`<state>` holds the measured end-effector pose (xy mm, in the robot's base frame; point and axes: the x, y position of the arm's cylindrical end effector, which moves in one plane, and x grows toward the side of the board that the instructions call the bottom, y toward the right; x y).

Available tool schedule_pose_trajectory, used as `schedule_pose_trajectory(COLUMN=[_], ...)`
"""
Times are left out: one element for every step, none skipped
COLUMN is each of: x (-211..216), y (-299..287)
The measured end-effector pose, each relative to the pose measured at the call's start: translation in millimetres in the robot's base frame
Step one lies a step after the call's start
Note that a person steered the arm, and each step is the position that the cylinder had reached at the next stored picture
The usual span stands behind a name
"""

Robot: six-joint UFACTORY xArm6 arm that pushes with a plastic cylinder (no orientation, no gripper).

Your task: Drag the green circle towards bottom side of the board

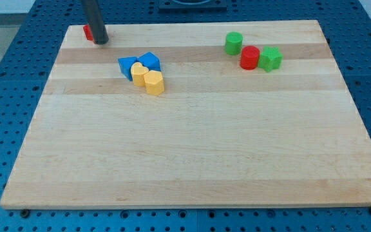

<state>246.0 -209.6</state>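
Green and round, the plastic circle block [234,43] sits near the top right of the pale wooden bench [192,161], just beside a red cylinder block [250,57]. My tip [100,40] has no fingers; it rests far left against a small red block [89,32].

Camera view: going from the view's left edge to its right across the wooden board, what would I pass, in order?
Red block beside my tip → blue blocks → yellow blocks → green circle → red cylinder → second green block.
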Motion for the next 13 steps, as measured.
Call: schedule_pose_trajectory(x=[0,0,0,0,0,-2,-8,-14,-16,-12,-7,-8,-5], y=[15,40,58,66,67,72,114,174,218,235,258,282,298])
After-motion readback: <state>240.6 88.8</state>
